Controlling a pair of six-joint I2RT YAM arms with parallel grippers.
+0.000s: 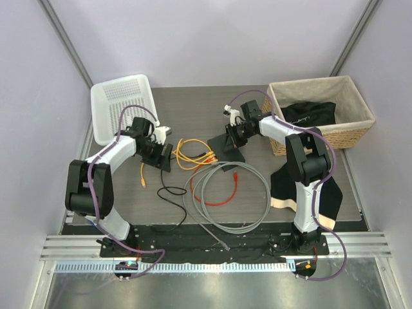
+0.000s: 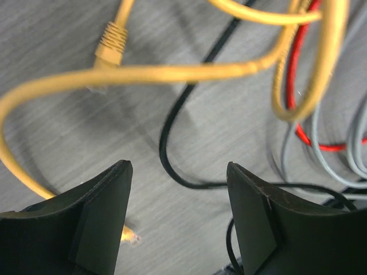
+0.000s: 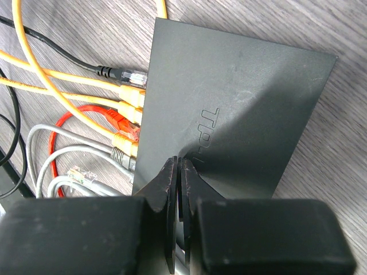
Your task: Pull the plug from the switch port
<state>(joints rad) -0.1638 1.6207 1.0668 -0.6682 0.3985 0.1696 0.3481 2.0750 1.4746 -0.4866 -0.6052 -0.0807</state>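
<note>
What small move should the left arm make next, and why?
Probably close the left gripper on the black cable. Its jaws stand open and empty, a loose yellow plug lies on the table, and the shut right gripper rests on the switch.

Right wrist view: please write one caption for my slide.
Shut jaws over the black switch; black, yellow, red and grey plugs sit along its left edge.

Bits you can't really make out
Right wrist view, lower middle: the lettering on the switch (image 3: pixel 229 103) reads "TP-", then disappears behind the right gripper (image 3: pixel 177 166). Left wrist view: the yellow cable (image 2: pixel 172 73) across the top is just blur, and the grey cables (image 2: pixel 361 143) run off the right edge.
</note>
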